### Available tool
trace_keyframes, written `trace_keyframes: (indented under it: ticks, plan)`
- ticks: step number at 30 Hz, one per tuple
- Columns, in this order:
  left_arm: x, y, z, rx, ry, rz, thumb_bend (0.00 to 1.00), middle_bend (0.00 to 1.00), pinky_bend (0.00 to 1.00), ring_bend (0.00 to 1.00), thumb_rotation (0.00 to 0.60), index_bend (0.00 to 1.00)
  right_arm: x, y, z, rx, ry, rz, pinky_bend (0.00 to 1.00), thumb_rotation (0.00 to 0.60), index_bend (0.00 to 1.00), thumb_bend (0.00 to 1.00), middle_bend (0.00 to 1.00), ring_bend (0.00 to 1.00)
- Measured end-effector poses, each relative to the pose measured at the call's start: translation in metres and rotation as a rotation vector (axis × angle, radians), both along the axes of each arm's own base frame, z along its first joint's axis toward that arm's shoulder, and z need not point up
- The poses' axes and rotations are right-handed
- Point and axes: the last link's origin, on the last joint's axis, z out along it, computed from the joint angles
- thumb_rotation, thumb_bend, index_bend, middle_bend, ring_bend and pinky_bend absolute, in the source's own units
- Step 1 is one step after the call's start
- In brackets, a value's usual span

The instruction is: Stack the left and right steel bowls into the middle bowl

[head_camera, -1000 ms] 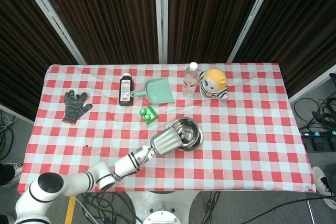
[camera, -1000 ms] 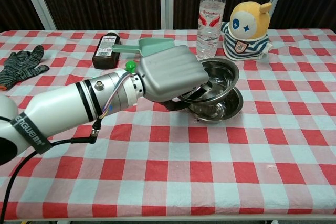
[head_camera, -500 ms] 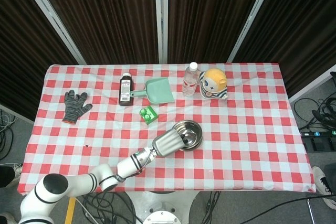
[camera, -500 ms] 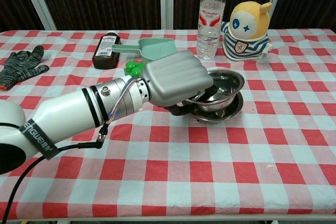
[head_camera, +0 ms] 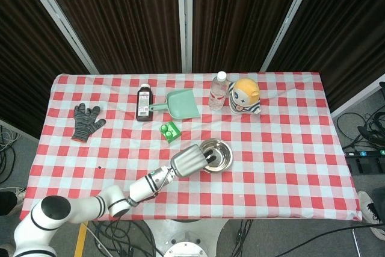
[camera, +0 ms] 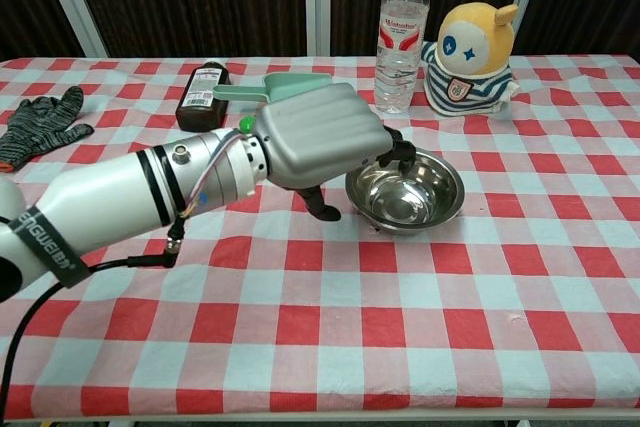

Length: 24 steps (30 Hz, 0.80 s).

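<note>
The steel bowls point(head_camera: 218, 155) sit nested in one stack near the middle of the checked table point(head_camera: 289, 148); in the chest view the stack point(camera: 412, 190) looks like a single shiny bowl. My left hand point(head_camera: 189, 161) hovers at the stack's left rim. Its fingertips point(camera: 396, 153) reach over the rim, while the thumb point(camera: 324, 209) hangs outside, apart from the bowl wall. Nothing is gripped in the left hand point(camera: 315, 140). My right hand appears in neither view.
Behind the bowls stand a water bottle point(head_camera: 218, 91) and a yellow plush toy point(head_camera: 245, 95). A green scoop point(head_camera: 180, 105), a brown bottle point(head_camera: 144, 102) and a small green object point(head_camera: 170, 130) lie back left. A grey glove point(head_camera: 85, 120) lies far left.
The bowl that my left hand held tilted over the stack has dropped into it and sits level. The fingers have let go and the hand has drawn slightly left.
</note>
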Motion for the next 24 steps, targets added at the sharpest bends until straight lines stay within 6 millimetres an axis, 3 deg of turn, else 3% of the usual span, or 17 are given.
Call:
trace_keyframes:
  ticks: [8, 13, 18, 24]
  plan:
    - [-0.034, 0.021, 0.052, 0.089, 0.057, 0.084, 0.13, 0.45, 0.94, 0.95, 0.600, 0.36, 0.005, 0.000, -0.008, 0.022, -0.004, 0.014, 0.00, 0.600, 0.15, 0.09, 0.17, 0.00]
    - [-0.083, 0.032, 0.109, 0.228, 0.070, 0.214, 0.11, 0.45, 0.89, 0.87, 0.600, 0.40, 0.004, 0.000, -0.026, 0.076, -0.008, 0.022, 0.00, 0.600, 0.15, 0.09, 0.18, 0.00]
    - [-0.138, 0.027, 0.171, 0.388, -0.014, 0.397, 0.10, 0.43, 0.76, 0.64, 0.600, 0.40, 0.000, 0.000, -0.049, 0.137, 0.014, 0.028, 0.00, 0.600, 0.15, 0.09, 0.18, 0.00]
    - [-0.196, -0.005, 0.217, 0.457, -0.170, 0.661, 0.08, 0.36, 0.59, 0.39, 0.600, 0.35, -0.011, 0.005, -0.068, 0.191, 0.073, 0.038, 0.00, 0.600, 0.15, 0.08, 0.17, 0.00]
